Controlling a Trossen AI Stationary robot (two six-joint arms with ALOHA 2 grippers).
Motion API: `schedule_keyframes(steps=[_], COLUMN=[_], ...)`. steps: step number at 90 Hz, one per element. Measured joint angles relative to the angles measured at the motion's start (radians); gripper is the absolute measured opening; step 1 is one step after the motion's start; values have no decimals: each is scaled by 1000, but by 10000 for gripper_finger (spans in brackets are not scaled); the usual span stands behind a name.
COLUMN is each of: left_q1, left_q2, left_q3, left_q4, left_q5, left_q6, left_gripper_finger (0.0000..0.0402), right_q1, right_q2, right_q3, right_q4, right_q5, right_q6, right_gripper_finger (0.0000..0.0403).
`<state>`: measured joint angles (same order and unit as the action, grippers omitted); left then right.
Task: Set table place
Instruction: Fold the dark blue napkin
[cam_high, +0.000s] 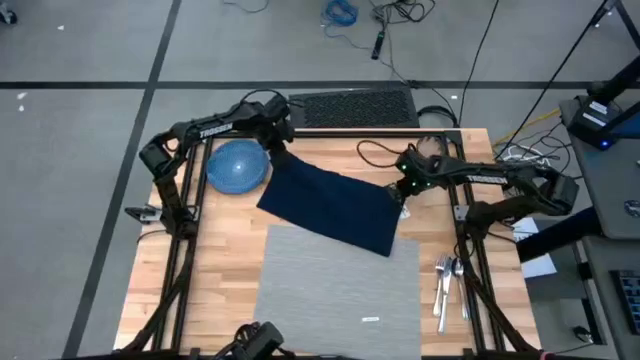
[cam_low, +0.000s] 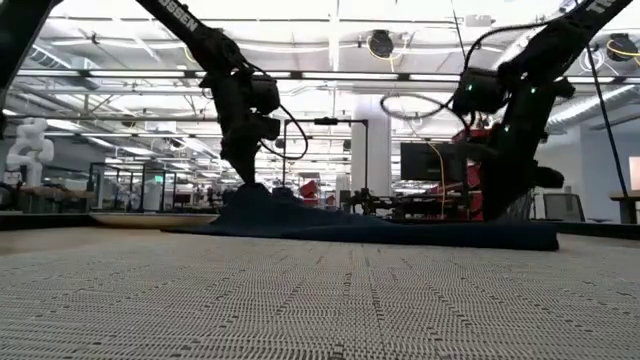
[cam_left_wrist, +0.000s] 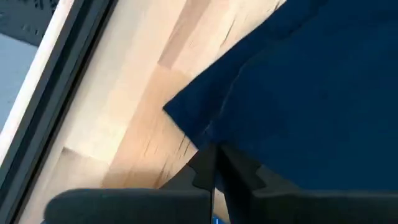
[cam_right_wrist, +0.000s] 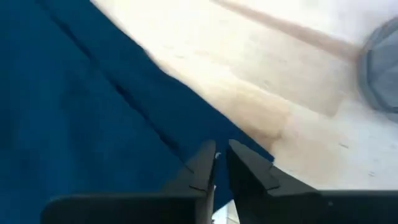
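Napkin, dark navy cloth rectangle (cam_high: 335, 203): lies skewed on the light butcher-block wood table (cam_high: 225, 270), its near edge overlapping the far edge of the flat light-grey fabric placemat (cam_high: 340, 285).
Left gripper (cam_high: 277, 143): at the napkin's far-left corner, jaws pinching that corner.
Right gripper (cam_high: 402, 190): at the napkin's right corner, jaws nearly pressed together on the cloth edge.
Dish, blue round textured (cam_high: 237, 166): on the table just beside the napkin, left of it.
Cutlery, silver metal (cam_high: 447, 282): right of the placemat, apart from it.
Step in hand, by judgement: 2-arm carrying of the napkin. Next move calls for both corners travelling together, cloth kept taut, to a clear spot beside the placemat.
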<state>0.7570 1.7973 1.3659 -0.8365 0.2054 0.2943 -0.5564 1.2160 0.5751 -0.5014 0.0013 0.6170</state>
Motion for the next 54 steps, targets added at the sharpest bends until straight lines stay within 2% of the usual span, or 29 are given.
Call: schedule_keyframes(steps=[15,27,42,47,54], left_q1=[2,2,3,3,-3], left_q2=[0,0,0,0,0], left_q3=[0,0,0,0,-3], left_q4=[37,36,25,-9,-87], left_q5=[-4,-57,-63,-35,57], left_q6=[-1,-1,-13,-29,-59], left_gripper_finger=[63,103,148,159,167], right_q1=[0,2,2,2,8], right_q2=[-79,-90,-70,-60,-50], right_q3=[2,2,3,3,-3], right_q4=[-18,-46,-47,-48,-45], right_q5=[-5,-45,-89,-104,-113], right_q6=[0,-29,-66,-67,-59], right_gripper_finger=[90,126,142,139,131])
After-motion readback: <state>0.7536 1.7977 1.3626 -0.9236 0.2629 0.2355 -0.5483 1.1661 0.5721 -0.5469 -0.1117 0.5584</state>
